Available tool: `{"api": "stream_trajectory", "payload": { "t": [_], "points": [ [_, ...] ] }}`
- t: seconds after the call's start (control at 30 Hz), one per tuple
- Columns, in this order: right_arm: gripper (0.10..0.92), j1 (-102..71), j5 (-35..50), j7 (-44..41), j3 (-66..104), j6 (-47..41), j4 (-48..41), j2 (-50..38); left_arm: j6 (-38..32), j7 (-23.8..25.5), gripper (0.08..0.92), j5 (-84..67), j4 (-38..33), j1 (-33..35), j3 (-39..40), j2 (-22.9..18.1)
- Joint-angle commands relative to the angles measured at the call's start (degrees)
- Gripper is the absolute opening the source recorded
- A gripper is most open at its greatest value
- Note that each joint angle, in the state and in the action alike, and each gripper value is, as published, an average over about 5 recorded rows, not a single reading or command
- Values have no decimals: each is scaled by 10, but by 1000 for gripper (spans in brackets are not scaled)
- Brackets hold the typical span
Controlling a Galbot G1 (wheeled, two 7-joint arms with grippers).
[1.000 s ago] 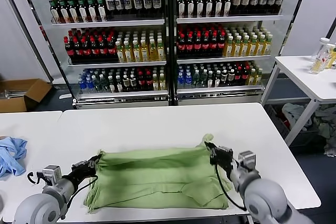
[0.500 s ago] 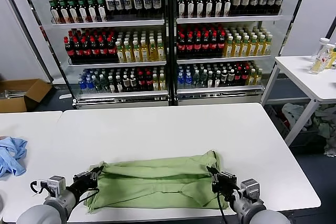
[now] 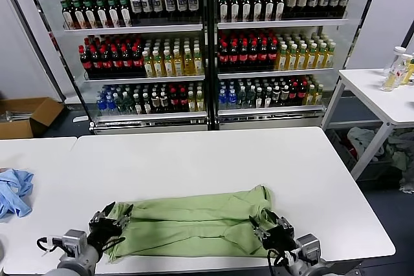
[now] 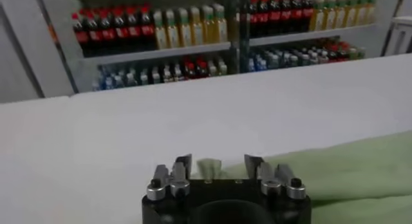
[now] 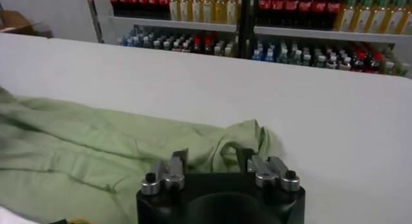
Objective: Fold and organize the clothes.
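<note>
One light green shirt [image 3: 194,219] lies folded into a long band near the front edge of the white table [image 3: 194,153]. No collar, buttons or print show. My left gripper [image 3: 115,216] is at the band's left end, open, with a small tip of green fabric between its fingers; in the left wrist view [image 4: 217,162] the shirt [image 4: 347,174] runs off to one side. My right gripper [image 3: 265,226] is at the band's right end, open over a bunched sleeve. The right wrist view [image 5: 211,156] shows the fabric [image 5: 84,148] just past the fingertips.
A crumpled blue cloth [image 3: 13,193] lies on the adjoining table at the far left. Glass-fronted shelves of bottles [image 3: 207,50] stand behind the table. A side table with bottles [image 3: 394,88] is at the right, and a cardboard box [image 3: 26,114] lies on the floor at the left.
Both grippers have drawn the shirt's far edge toward the front edge, folding it into a narrower band. They have sunk lower and now stand open at its ends.
</note>
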Motion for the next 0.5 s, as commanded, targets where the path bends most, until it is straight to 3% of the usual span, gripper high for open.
{"api": "stream_trajectory", "payload": {
  "t": [0.03,0.27,0.37,0.5],
  "points": [
    [674,-22,-31,-3,-3,0,9,5,-65,-73,638,135,14,32,16,-112],
    [816,-20,-30,-2,-6,1,0,6,-69,-66,806,134,43,32,30,-135],
    [822,-19,-31,-2,-9,1,-3,6,-71,-61,795,133,51,31,35,-139],
    [823,-15,-29,-2,-10,1,-5,5,-70,-57,696,126,66,26,37,-141]
  ]
}}
